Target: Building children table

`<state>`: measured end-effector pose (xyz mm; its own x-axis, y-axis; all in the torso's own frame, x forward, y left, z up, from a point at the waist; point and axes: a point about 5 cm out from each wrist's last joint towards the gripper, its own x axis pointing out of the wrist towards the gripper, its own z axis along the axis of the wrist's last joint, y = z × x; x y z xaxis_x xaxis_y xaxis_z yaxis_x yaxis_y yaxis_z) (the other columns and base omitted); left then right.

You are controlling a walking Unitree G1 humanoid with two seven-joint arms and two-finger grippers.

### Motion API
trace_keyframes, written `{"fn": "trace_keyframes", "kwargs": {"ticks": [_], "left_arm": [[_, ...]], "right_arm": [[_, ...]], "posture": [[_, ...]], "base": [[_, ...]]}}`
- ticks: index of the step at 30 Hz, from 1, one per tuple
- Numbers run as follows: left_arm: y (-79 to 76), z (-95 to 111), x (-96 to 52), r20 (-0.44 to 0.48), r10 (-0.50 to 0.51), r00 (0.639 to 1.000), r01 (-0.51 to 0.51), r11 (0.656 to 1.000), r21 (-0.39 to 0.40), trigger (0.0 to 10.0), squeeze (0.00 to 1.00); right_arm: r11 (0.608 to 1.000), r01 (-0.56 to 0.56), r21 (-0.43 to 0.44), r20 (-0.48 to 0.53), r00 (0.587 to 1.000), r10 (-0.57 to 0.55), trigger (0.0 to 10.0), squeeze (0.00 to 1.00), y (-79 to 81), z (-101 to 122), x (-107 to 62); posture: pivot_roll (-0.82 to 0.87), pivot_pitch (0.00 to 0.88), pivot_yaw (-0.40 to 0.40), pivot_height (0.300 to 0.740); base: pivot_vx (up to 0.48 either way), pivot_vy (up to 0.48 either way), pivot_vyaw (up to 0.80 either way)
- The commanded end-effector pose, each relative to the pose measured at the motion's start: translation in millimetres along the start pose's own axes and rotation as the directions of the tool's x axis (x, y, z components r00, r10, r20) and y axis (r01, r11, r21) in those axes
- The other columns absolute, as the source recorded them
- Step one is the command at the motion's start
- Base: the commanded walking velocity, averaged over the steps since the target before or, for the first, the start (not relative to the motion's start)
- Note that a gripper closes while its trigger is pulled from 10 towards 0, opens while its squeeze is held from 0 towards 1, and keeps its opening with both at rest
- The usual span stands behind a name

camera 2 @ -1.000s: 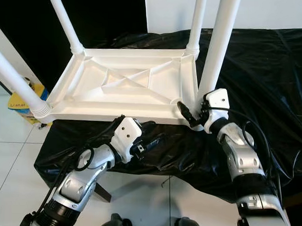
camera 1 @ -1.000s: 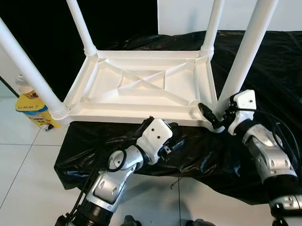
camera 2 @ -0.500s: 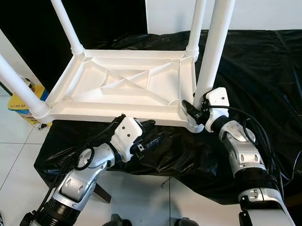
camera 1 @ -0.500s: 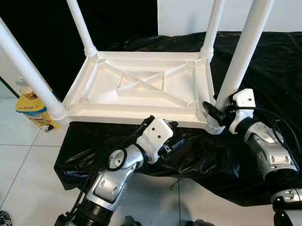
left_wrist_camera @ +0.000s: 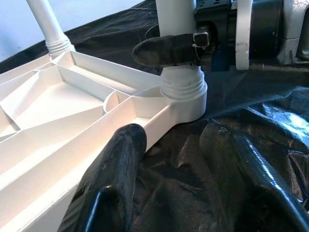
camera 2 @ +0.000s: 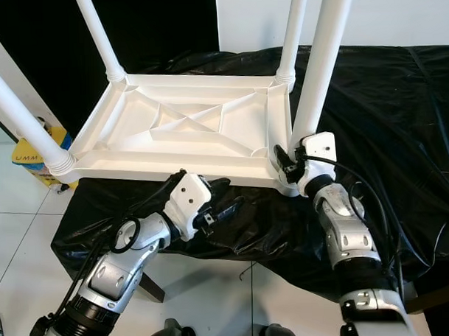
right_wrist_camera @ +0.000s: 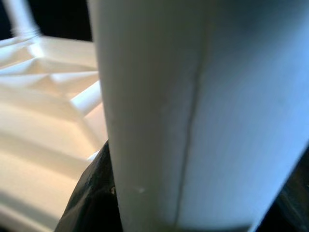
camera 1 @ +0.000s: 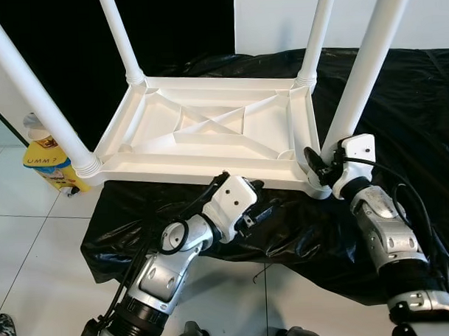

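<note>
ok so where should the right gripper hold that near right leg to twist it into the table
Low on the near right leg, just above its threaded collar, coming from the robot's side as the right gripper does. The leg is a smooth upright round tube, so fingers can wrap it there, probably twisting with least wobble.

The table [camera 1: 216, 131] lay upside down on a sheet [camera 1: 399, 95], legs up. The right gripper [camera 1: 318, 167] sat at the near right leg [camera 1: 361, 75], the left gripper [camera 1: 259, 211] before the near edge. A bottle [camera 1: 45, 156] stood left, on the floor [camera 1: 28, 248].
</note>
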<state>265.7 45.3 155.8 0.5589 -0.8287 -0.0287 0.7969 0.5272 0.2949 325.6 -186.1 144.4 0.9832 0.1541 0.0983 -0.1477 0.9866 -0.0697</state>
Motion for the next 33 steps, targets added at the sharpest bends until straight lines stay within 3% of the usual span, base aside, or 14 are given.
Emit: {"fn": "trace_keyframes", "kwargs": {"ticks": [1, 5, 7, 9, 10, 11, 14, 20, 33], "left_arm": [[-1.0, -1, -0.9, -0.001, 0.011, 1.000, -0.011, 1.000, -0.003, 10.0, 0.00], [-1.4, -1, -0.7, -0.001, 0.010, 1.000, -0.010, 1.000, -0.003, 10.0, 0.00], [-2.2, -1, -0.3, 0.001, 0.009, 1.000, -0.009, 1.000, -0.005, 10.0, 0.00], [-2.2, -1, -0.3, 0.001, 0.009, 1.000, -0.009, 1.000, -0.005, 10.0, 0.00], [-2.3, -1, -0.6, 0.001, 0.008, 1.000, -0.008, 1.000, -0.005, 10.0, 0.00], [-2.3, -1, -0.6, 0.001, 0.008, 1.000, -0.008, 1.000, -0.005, 10.0, 0.00], [-2.2, -1, -1.4, -0.002, 0.006, 1.000, -0.006, 1.000, -0.003, 10.0, 0.00], [-2.5, -1, -1.1, -0.001, 0.004, 1.000, -0.004, 1.000, -0.001, 10.0, 0.00], [-2.4, -1, -0.6, 0.001, 0.004, 1.000, -0.004, 1.000, 0.002, 10.0, 0.00]], "right_arm": [[0.997, 0.074, 0.017, -0.118, 0.990, -0.071, 10.0, 0.00, -0.5, -23, -8.8], [0.992, 0.127, 0.021, -0.121, 0.985, -0.124, 10.0, 0.00, 1.7, -23, -10.9], [0.971, 0.238, 0.034, -0.128, 0.964, -0.232, 10.0, 0.00, 9.3, -25, -14.7], [0.971, 0.238, 0.034, -0.128, 0.964, -0.232, 10.0, 0.00, 9.3, -25, -14.7], [0.950, 0.311, 0.035, -0.135, 0.943, -0.304, 10.0, 0.00, 11.9, -25, -15.7], [0.950, 0.311, 0.035, -0.135, 0.943, -0.304, 10.0, 0.00, 11.9, -25, -15.7], [0.883, 0.465, 0.066, -0.150, 0.880, -0.452, 10.0, 0.00, 26.5, -22, -14.0], [0.902, 0.424, 0.076, -0.137, 0.901, -0.412, 10.0, 0.00, 40.5, -16, -11.8], [0.898, 0.434, 0.075, -0.127, 0.897, -0.423, 10.0, 0.00, 46.3, -11, -11.6]], "posture": [[0.03, 0.094, 0.024, 0.740], [0.03, 0.095, 0.023, 0.740], [0.04, 0.095, 0.024, 0.740], [0.04, 0.095, 0.024, 0.740], [0.04, 0.094, 0.022, 0.740], [0.04, 0.094, 0.022, 0.740], [0.05, 0.092, 0.022, 0.740], [0.05, 0.085, 0.016, 0.740], [0.04, 0.077, 0.014, 0.740]], "base": [[0.000, 0.000, 0.00], [0.000, 0.000, 0.00], [0.000, 0.000, 0.00], [0.000, 0.000, 0.00], [0.000, 0.000, 0.00], [0.000, 0.000, 0.00], [0.000, 0.000, 0.00], [0.000, 0.000, 0.00], [0.000, 0.000, 0.00]]}}
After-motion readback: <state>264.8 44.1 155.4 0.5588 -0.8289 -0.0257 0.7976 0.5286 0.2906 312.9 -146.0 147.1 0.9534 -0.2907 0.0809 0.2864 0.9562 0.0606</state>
